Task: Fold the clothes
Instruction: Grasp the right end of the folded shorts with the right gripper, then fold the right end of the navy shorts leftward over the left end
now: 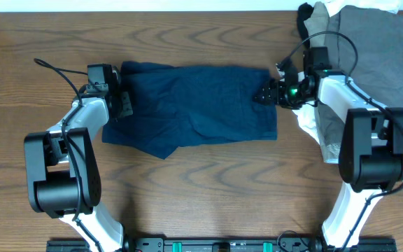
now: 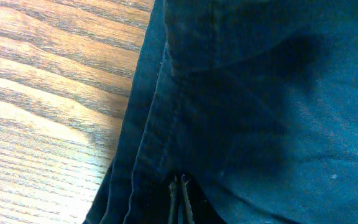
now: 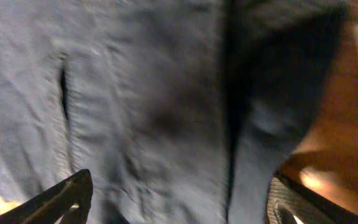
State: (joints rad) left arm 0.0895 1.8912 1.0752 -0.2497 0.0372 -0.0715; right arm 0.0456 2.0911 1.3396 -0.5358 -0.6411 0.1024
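The clothes' dark navy garment (image 1: 194,108) lies spread flat in the middle of the table. My left gripper (image 1: 123,103) rests at its left edge. In the left wrist view that gripper (image 2: 180,199) is shut, its thin fingers pressed together on the layered navy hem (image 2: 160,124); I cannot tell whether any cloth is pinched between them. My right gripper (image 1: 264,94) is at the garment's right edge. In the blurred right wrist view it (image 3: 179,186) stands open and wide just over the navy cloth (image 3: 154,93), with nothing held.
A pile of grey, white and black clothes (image 1: 376,42) sits at the back right corner, partly under the right arm (image 1: 341,105). Bare wooden table (image 1: 208,182) lies in front of the navy garment and to its left (image 2: 42,93).
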